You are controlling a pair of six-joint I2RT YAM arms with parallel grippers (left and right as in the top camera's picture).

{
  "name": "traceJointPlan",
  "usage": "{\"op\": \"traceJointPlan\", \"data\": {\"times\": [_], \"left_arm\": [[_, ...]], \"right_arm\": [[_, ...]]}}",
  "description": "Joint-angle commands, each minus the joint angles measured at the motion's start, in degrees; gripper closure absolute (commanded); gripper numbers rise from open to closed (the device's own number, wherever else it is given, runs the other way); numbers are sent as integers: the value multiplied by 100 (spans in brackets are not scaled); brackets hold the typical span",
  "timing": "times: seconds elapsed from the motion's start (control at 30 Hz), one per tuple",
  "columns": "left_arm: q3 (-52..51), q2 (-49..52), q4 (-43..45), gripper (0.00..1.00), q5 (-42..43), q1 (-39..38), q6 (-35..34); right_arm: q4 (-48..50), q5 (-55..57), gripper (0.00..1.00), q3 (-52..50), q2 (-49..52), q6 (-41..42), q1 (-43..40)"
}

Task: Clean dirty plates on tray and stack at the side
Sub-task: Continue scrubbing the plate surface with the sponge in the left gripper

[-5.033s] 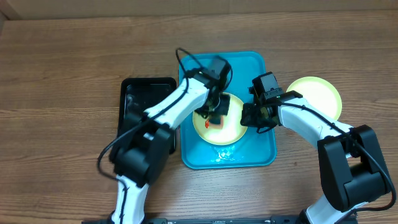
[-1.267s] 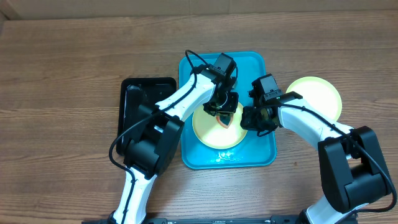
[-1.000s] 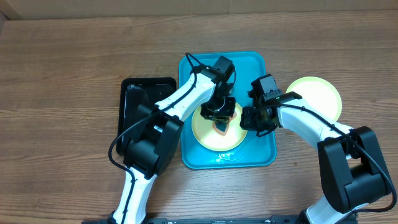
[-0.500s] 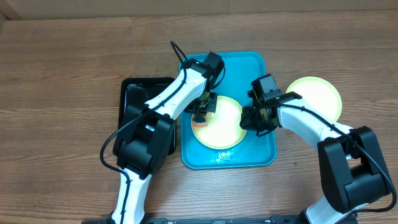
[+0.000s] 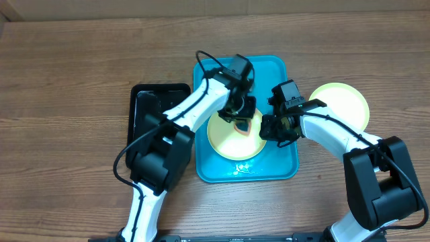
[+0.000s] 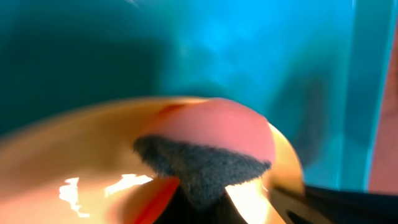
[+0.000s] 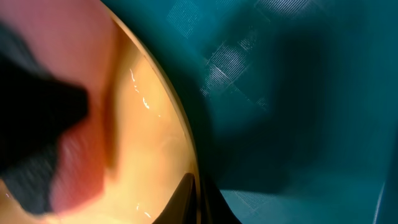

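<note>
Wooden bench (image 5: 67, 67) with the turquoise tray (image 5: 275, 67) pretty much dead centre. A smaller black tray (image 5: 144, 101) sits just beside its left edge. Off to the right, a second plate (image 5: 342, 104) sits straight on the bench, near the tray but not touching it. It's pale yellow-green, and I can't tell if there's anything stacked under it.

The yellow-green plate (image 5: 228, 144) is in the tray, in the near half. From overhead a good chunk of it is covered. The left arm (image 5: 195, 107) crosses over the black tray's corner and the tray's left rim to get there, and its wrist hides the plate's far edge. A black cable (image 5: 199, 59) loops up off that arm over the tray's far-left corner. The right arm (image 5: 329, 131) comes in from the right, passing in front of the second plate.

The left jaws are clamped on a sponge (image 5: 244, 128). It's pinkish-orange with a dark grey scrub side (image 6: 199, 165), pressed down on the inside of the plate near its far-right part. There's a reddish streak next to it in the left wrist view, and honestly I can't tell if that's a smear or just the sponge reflecting.

The right jaws are pressed together on the plate's right rim. In the right wrist view the dark tips meet right at the edge, with bare tray floor beyond.
</note>
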Motion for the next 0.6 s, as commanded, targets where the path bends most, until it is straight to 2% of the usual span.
{"op": "traceJointPlan", "data": {"times": [0.0, 0.27, 0.47, 0.57], "left_arm": [[-83, 199, -245, 96, 354, -136, 68], [-81, 195, -1274, 96, 72, 70, 9], [-79, 46, -1729, 96, -1829, 142, -369], [-79, -138, -1875, 96, -2334, 144, -520]], "right_arm": [[-66, 323, 96, -160, 127, -85, -13], [-61, 326, 96, -160, 127, -85, -13], [-63, 326, 96, -160, 127, -85, -13], [-63, 326, 96, -160, 127, -85, -13]]}}
